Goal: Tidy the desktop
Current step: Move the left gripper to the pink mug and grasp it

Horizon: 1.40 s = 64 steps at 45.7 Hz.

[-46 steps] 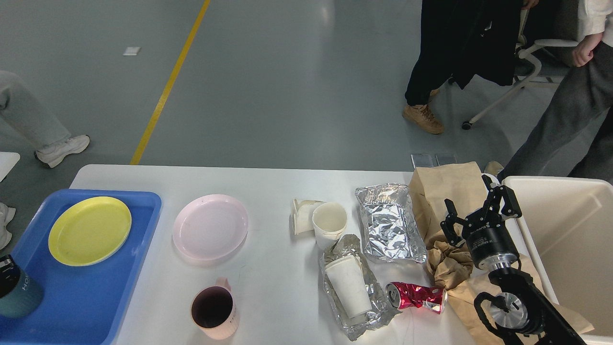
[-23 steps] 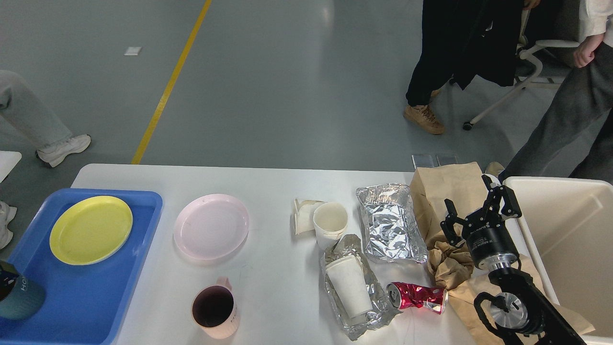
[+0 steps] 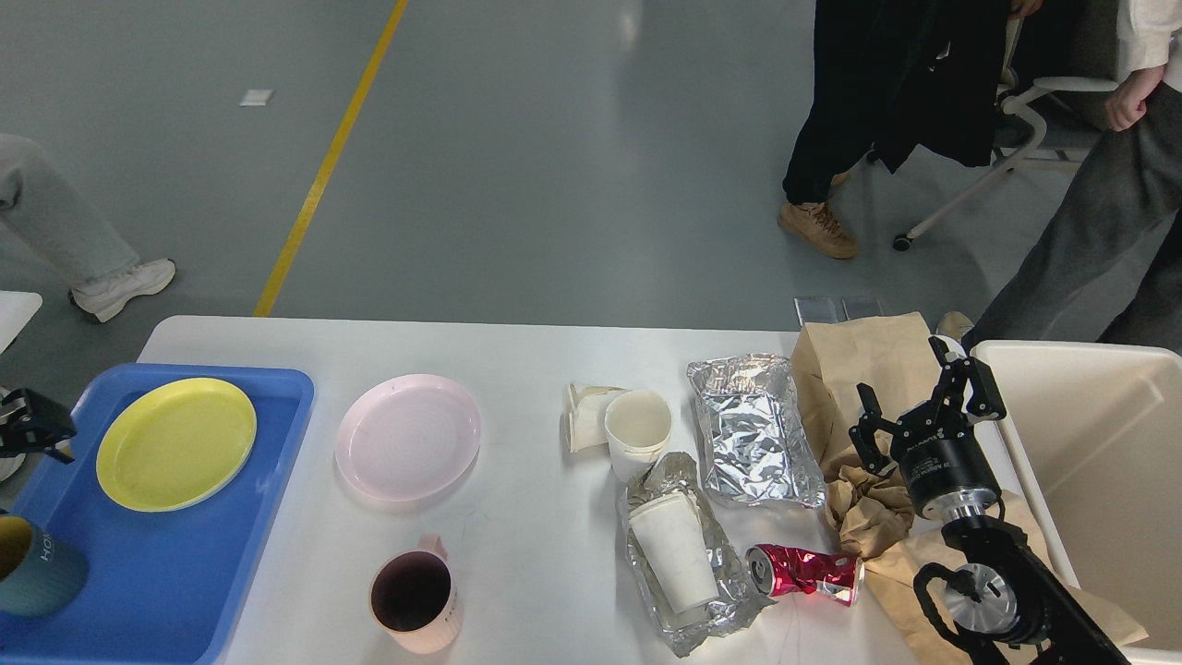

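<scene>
The white desktop (image 3: 526,351) carries a pink plate (image 3: 408,436), a pink mug (image 3: 413,596), a white paper cup (image 3: 636,427) beside a flattened one (image 3: 584,414), another paper cup (image 3: 673,550) lying on crumpled foil (image 3: 646,480), a foil sheet (image 3: 753,429), a crushed red can (image 3: 805,571) and a brown paper bag (image 3: 863,356). My right gripper (image 3: 919,392) is open and empty above the bag. My left gripper (image 3: 37,423) shows only as a small dark part at the left edge, over the tray's far left rim.
A blue tray (image 3: 231,517) at the left holds a yellow plate (image 3: 175,443) and a teal cup (image 3: 32,577). A cream bin (image 3: 1090,360) stands at the right. People and a chair stand beyond the table's far right.
The dark left gripper that sat over the teal cup has come away and now shows higher, at the tray's far left rim. The cup stands uncovered. The right arm has not moved.
</scene>
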Motion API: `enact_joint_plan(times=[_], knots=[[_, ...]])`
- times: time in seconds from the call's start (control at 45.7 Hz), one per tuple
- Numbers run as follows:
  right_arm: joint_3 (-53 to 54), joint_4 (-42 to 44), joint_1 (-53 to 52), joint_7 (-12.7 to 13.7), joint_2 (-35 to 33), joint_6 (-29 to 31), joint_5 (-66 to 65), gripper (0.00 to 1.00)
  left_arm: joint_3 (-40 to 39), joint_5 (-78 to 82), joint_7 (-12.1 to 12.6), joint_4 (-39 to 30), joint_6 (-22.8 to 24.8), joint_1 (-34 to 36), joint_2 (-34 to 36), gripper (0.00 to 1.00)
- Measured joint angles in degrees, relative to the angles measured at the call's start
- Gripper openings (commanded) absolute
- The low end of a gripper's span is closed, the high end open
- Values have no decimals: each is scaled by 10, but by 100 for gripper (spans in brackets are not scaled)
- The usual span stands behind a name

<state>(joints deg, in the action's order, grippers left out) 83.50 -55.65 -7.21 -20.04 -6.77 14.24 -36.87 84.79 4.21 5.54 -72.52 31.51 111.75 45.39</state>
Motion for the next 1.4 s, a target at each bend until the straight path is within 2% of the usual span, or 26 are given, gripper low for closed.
enact_joint_plan(times=[0.153, 0.328, 0.416, 0.547, 0.7, 1.138, 1.291, 1.4], knots=[[0, 0, 0, 0, 0, 0, 0, 100, 77, -110, -6, -145, 5, 191, -148, 96], [0, 0, 0, 0, 0, 0, -1, 100, 57, -192, -7, -234, 23, 329, -272, 96], [0, 1, 0, 0, 0, 0, -1, 100, 23, -221, -7, -252, 54, 381, -299, 96], [0, 1, 0, 0, 0, 0, -1, 100, -19, -247, -6, -258, 100, 423, -305, 96], [0, 1, 0, 0, 0, 0, -1, 100, -32, -262, -5, -260, 113, 432, -321, 96], [0, 1, 0, 0, 0, 0, 0, 100, -25, -256, -4, -257, 110, 396, -321, 96], [0, 1, 0, 0, -1, 0, 0, 100, -28, -256, -7, -257, 106, 328, -321, 95], [0, 0, 0, 0, -1, 0, -1, 100, -28, -255, -8, -257, 78, 253, -326, 95]])
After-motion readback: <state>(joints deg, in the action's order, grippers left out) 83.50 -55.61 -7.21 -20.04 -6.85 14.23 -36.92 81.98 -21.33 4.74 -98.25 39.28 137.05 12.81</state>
